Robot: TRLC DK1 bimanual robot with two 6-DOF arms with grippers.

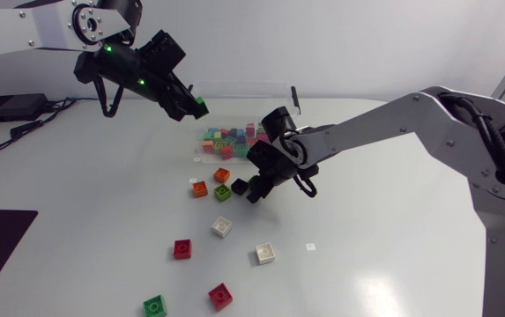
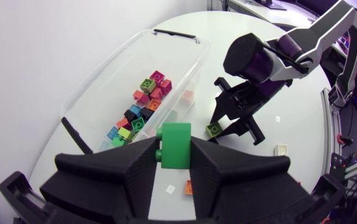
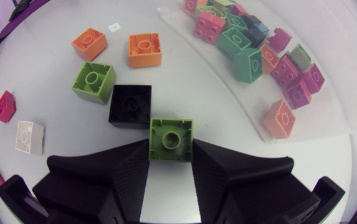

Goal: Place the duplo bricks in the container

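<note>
Looking down from the head view, I see my left hand (image 1: 190, 106) held above the tabletop (image 1: 102, 202) at one end of the clear container (image 1: 261, 92). It is pinching a green brick (image 1: 202, 108) between its fingers. My right hand (image 1: 256, 187) sits low, just in front of the container, with a black brick (image 1: 240, 186) right beside it. From here I cannot make out what it holds. Loose bricks lie further out: two orange bricks (image 1: 199, 187), a lime brick (image 1: 223, 193), two white bricks (image 1: 221, 226), two red bricks (image 1: 182, 249) and a dark green brick (image 1: 154, 305). A heap of mixed bricks (image 1: 230, 136) lies inside the container.

In the left wrist view, the green brick (image 2: 175, 146) stands upright, clamped from both sides between the fingers. The container (image 2: 116, 68) lies ahead of and below the hand, with its coloured pile gathered toward the nearer end. My right hand shows beyond it, beside the container's long wall, with a small lime piece at its fingertips.

In the right wrist view, the right hand's fingers press on a lime-green brick (image 3: 171, 140) from both sides, its open underside facing the camera. The black brick (image 3: 130, 106) lies just ahead of it, almost touching. The other lime brick (image 3: 93, 81) is beside the black one, with the orange bricks (image 3: 144, 50) beyond them. The container (image 3: 334, 112) runs along one side of the hand, close by but apart from the held brick.
</note>
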